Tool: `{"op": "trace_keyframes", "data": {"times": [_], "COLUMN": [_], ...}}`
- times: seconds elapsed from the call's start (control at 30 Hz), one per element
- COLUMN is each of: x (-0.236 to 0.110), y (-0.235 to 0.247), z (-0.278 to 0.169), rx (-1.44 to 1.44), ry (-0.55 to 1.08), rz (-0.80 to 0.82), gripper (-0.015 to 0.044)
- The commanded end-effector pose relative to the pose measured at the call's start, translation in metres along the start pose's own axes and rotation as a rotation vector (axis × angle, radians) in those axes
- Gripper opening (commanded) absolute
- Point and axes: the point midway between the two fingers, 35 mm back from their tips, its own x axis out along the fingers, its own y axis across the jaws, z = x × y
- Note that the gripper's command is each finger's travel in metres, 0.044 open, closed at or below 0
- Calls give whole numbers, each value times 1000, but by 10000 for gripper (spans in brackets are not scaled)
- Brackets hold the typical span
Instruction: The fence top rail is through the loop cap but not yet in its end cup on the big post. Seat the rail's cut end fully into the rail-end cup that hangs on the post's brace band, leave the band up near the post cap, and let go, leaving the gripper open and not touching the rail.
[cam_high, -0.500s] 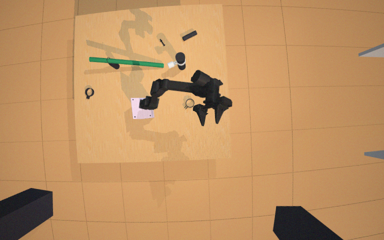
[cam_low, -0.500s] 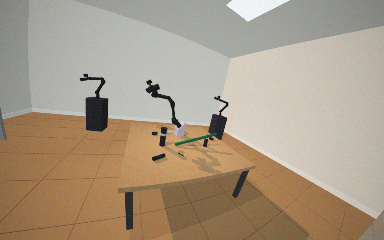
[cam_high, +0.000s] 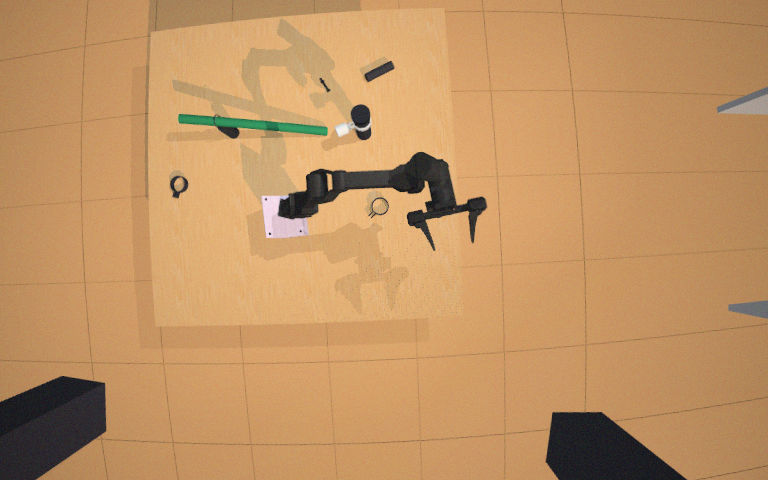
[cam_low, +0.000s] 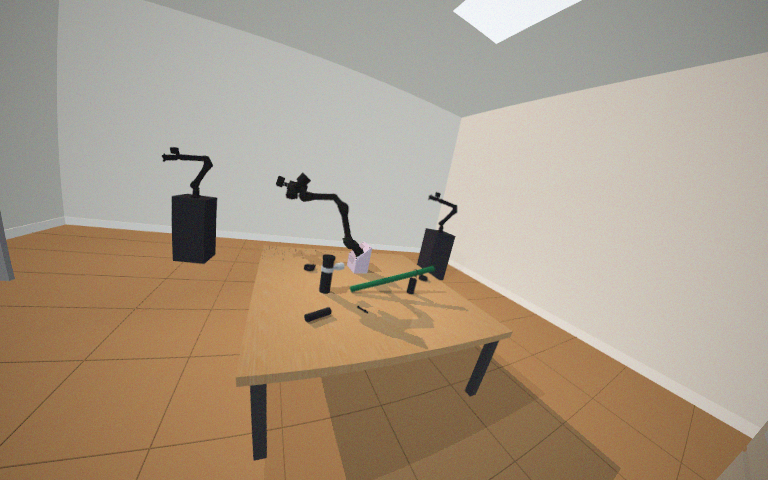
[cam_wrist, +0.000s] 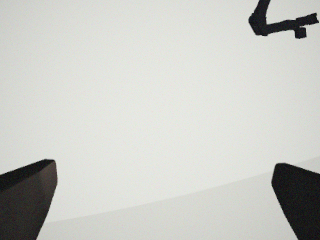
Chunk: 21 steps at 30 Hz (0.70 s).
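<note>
Pale walls and an orange tiled floor surround a wooden table (cam_high: 186, 294) on which the arm is mounted by a pink base plate (cam_high: 270, 226). Its gripper (cam_high: 451, 234) is lifted high above the table's edge, fingers spread nearly as wide as they go and holding nothing; in the wrist view the two dark fingers frame only a blank wall and another arm (cam_wrist: 274, 7) far off.

Well away from the gripper, across the arm's reach, the green rail (cam_high: 252, 125) lies raised over the table, passing through a loop cap (cam_high: 218, 120) on a short post (cam_high: 229, 131). Its cut end stops just short of the white cup (cam_high: 342, 129), with a small gap showing between them. That cup hangs on a pale band (cam_high: 362, 126) high on the big post (cam_high: 360, 114).

Nearer the gripper, a wire ring (cam_high: 378, 205) lies beside the arm. Farther off are a black cylinder (cam_high: 378, 70), a small bolt (cam_high: 323, 83) and a black ring (cam_high: 178, 185).
</note>
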Motion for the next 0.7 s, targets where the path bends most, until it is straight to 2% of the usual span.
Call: {"op": "trace_keyframes", "data": {"times": [0.0, 0.3, 0.5, 0.67], "x": [-12, -81, -153, -224], "y": [-21, -63, -74, -70], "z": [38, 130, 179, 207], "rx": [-235, -831, -1186, -1445], "ry": [-76, -194, -175, -77], "rz": [-106, -489, -811, -1107], "gripper": [440, 440, 440, 440]}}
